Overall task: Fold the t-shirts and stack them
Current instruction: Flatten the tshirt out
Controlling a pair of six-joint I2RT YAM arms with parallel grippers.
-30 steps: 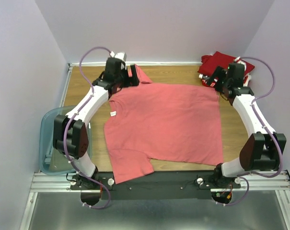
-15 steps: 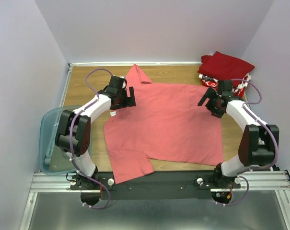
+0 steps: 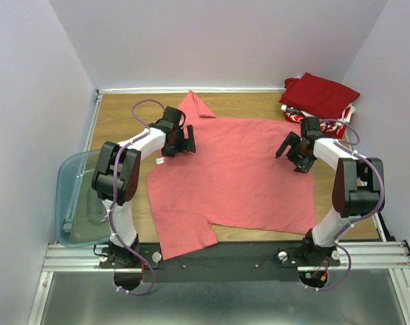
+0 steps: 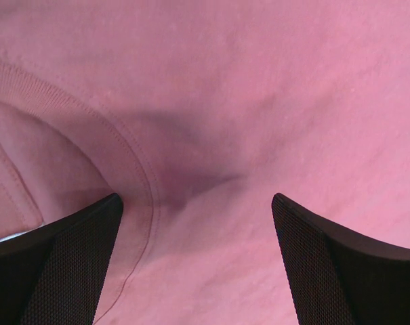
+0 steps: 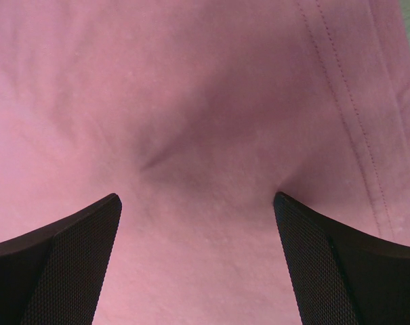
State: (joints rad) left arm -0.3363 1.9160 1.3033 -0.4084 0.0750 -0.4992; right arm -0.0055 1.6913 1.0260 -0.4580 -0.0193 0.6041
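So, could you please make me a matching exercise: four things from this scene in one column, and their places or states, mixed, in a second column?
Things:
1. salmon-pink t-shirt
2. dark red t-shirt
3. plastic bin
4. left gripper

Places or states:
A. lying at the far right corner
B. open, just above a collar seam
C. at the left edge of the table
D. spread flat in the middle

Pairs: 1-D, 2-A, 3-C, 4-B.
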